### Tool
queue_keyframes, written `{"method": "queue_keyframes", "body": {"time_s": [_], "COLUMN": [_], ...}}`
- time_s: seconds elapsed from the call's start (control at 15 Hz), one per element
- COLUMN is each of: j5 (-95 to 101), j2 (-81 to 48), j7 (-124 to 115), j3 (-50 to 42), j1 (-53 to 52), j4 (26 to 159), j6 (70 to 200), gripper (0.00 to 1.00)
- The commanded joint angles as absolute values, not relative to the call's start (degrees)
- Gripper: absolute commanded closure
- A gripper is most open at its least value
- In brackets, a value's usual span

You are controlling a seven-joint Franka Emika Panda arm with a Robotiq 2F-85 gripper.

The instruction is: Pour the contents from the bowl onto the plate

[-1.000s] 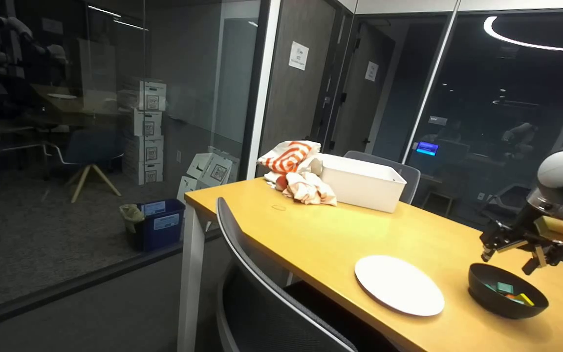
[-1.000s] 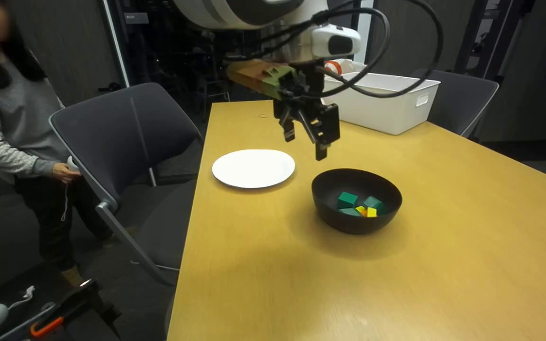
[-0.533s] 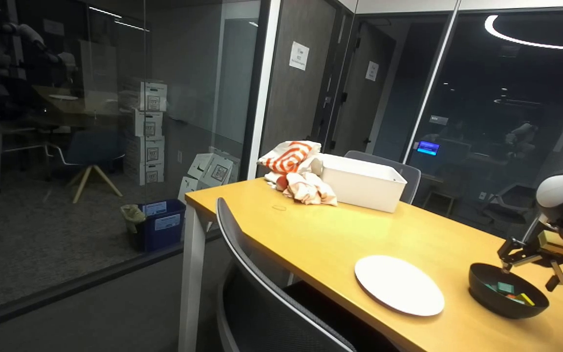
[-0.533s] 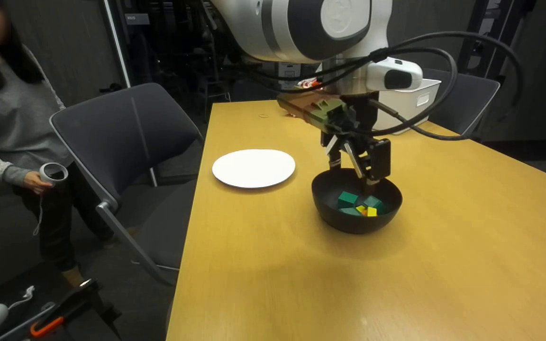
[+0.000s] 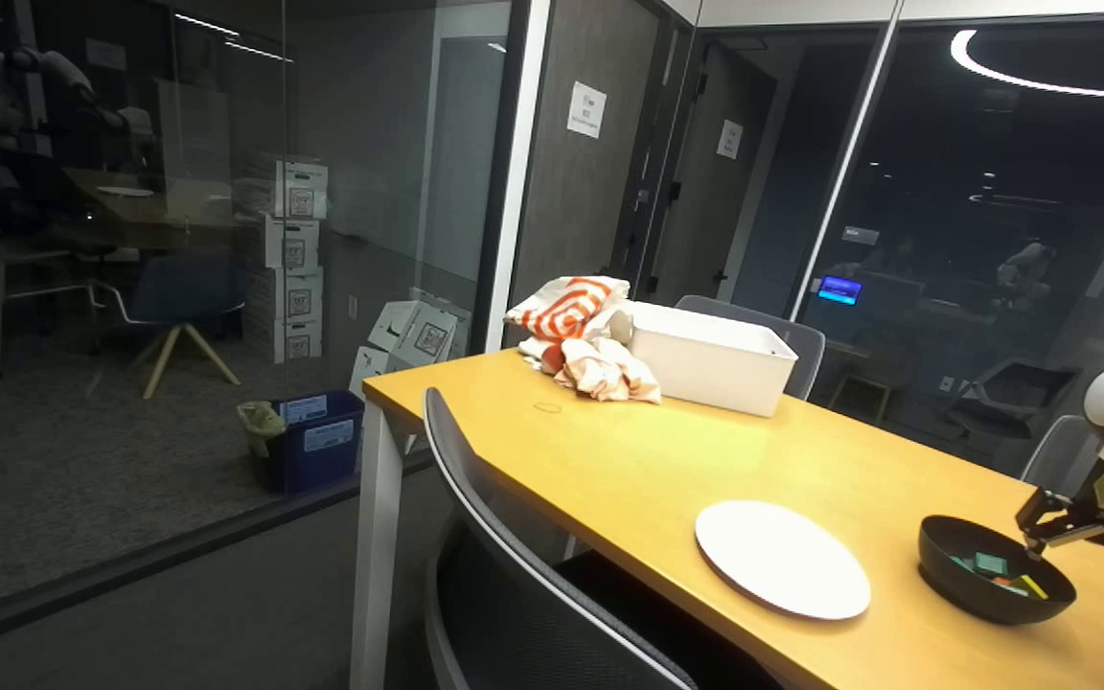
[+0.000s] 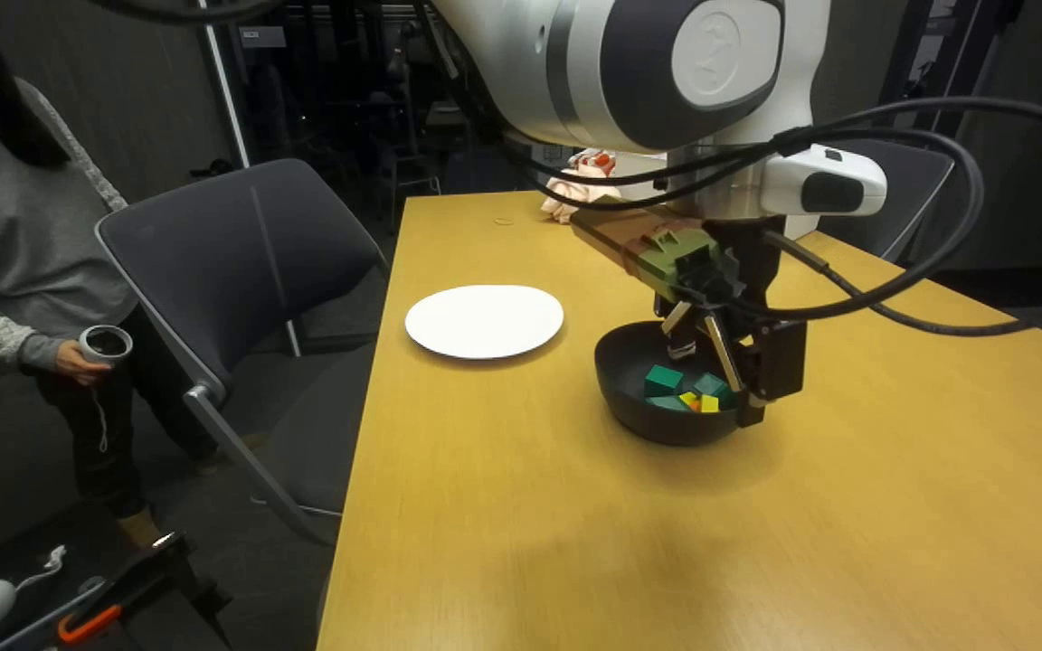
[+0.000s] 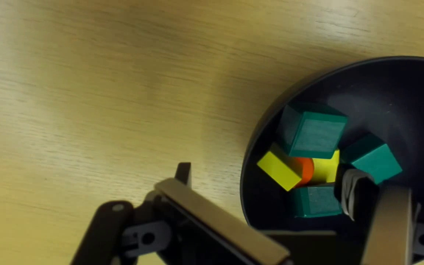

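See the desk (image 6: 503, 542) in both exterior views, long and yellow. Above it, find the arm (image 6: 639, 72), white and black, bent downward. By the desk's edge, note a dark chair (image 6: 213, 244). Toward the far end, in an exterior view, make out a white box (image 5: 710, 369) and, right beside it, a crumpled orange-and-white bundle (image 5: 571, 311). Find the plate (image 6: 485, 321) flat on the desk, near the edge, white and round. Near it but apart, find the bowl (image 6: 666, 429), black, upright on the desk. At the bowl's rim, see the claw (image 6: 715, 382), with fingers (image 7: 361, 198) spread well apart: in the wrist view, with one over the bowl's inside and one outside, above the desk. Cannot tell of any touch on the rim. Inside the bowl, count three green blocks (image 7: 318, 136), two yellow blocks (image 7: 279, 171), and between these one orange piece (image 7: 306, 171), partly hidden
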State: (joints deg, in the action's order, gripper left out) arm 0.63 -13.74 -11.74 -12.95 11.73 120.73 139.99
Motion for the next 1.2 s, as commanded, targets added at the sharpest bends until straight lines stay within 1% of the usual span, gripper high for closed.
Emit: {"method": "queue_keyframes", "body": {"time_s": [0.0, 0.33, 0.67, 0.73, 1.0, 1.07, 1.13], "j5": [-1.46, -3.81, -13.82, -15.58, -20.30, -20.54, -20.76], "j2": [-16.12, -17.48, -19.29, -19.24, -18.73, -18.69, -18.60], "j7": [-8.23, -3.30, 5.61, 7.72, 14.75, 15.63, 16.38], "j3": [-12.40, -11.94, -9.43, -8.80, -6.59, -6.28, -5.94], "j1": [12.57, 13.89, 18.21, 19.03, 20.88, 20.87, 20.77], "j4": [118.74, 119.68, 120.01, 120.20, 120.32, 120.33, 120.40], "j6": [142.09, 145.91, 147.09, 147.26, 146.62, 146.43, 146.31], "gripper": [0.00, 0.00, 0.00, 0.17, 0.51, 0.57, 0.66]}}
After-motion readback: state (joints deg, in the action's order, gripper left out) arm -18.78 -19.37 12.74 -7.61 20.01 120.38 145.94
